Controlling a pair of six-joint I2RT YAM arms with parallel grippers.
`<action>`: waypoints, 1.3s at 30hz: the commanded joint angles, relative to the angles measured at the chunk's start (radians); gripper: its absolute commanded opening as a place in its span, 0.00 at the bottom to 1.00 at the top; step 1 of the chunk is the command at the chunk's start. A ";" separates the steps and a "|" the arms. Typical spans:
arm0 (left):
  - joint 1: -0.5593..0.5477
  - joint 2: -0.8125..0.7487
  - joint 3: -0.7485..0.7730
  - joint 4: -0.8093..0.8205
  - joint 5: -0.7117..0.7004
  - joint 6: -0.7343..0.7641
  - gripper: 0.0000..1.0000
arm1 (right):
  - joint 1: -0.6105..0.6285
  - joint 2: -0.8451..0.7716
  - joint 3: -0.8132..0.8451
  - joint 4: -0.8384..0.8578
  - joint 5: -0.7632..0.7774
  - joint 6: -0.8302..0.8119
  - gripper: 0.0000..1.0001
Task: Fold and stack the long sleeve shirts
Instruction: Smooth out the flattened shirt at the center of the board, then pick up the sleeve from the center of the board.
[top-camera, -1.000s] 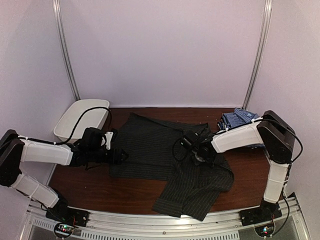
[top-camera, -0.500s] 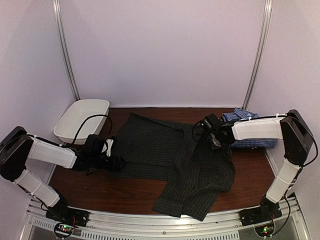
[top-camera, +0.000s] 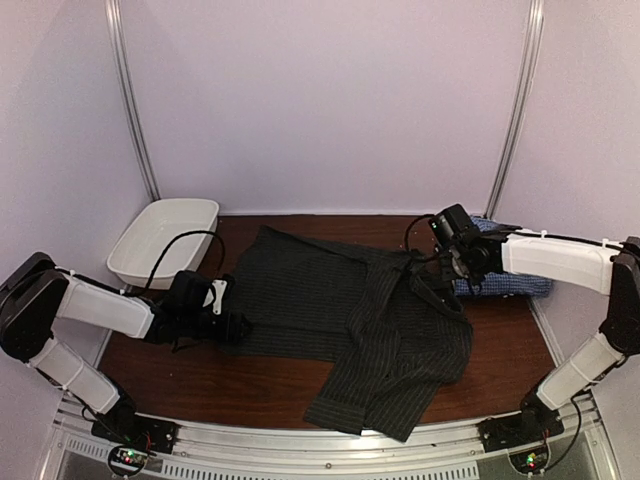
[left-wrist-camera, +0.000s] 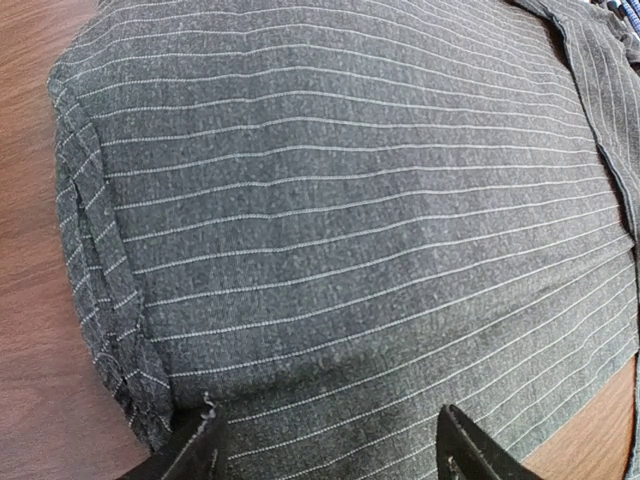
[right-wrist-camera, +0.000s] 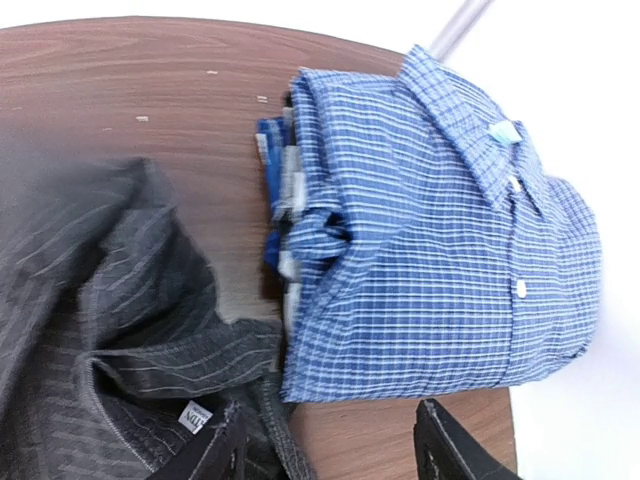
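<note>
- Top external view: a black cloth shirt with thin pale pinstripes (top-camera: 340, 310) lies across the middle of the brown wooden desk (top-camera: 500, 345). Its left part is flat and smooth, while its right part is rumpled and trails toward the near edge.
- A blue-and-white small-check shirt (right-wrist-camera: 440, 230) sits folded at the far right of the desk, collar and buttons up, just beside the black shirt's collar. It is probably parked there as the base of the stack.
- A white oval plastic tub (top-camera: 165, 235) stands at the far left, apart from the cloth.
- The left hand (left-wrist-camera: 330, 455) hangs low at the black shirt's left edge with its fingers spread and nothing pinched. One fingertip is at the hem corner, which looks like a position for pinning or lifting that side.
- The right hand (right-wrist-camera: 335, 450) has its fingers apart above the black shirt's collar end, where a small label shows. It holds nothing that I can see.
- The black shirt seems only partly folded. Its rumpled right side needs flattening and folding before it can go on the check shirt.
</note>
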 joint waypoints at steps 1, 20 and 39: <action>-0.004 -0.012 -0.003 0.032 -0.005 0.004 0.73 | 0.075 -0.069 -0.048 0.062 -0.145 0.005 0.59; -0.004 -0.046 -0.018 0.053 0.025 -0.004 0.73 | 0.133 0.233 -0.088 0.495 -0.696 0.092 0.60; -0.004 -0.005 -0.010 0.076 0.031 -0.007 0.73 | 0.188 0.055 -0.114 0.327 -0.508 0.164 0.58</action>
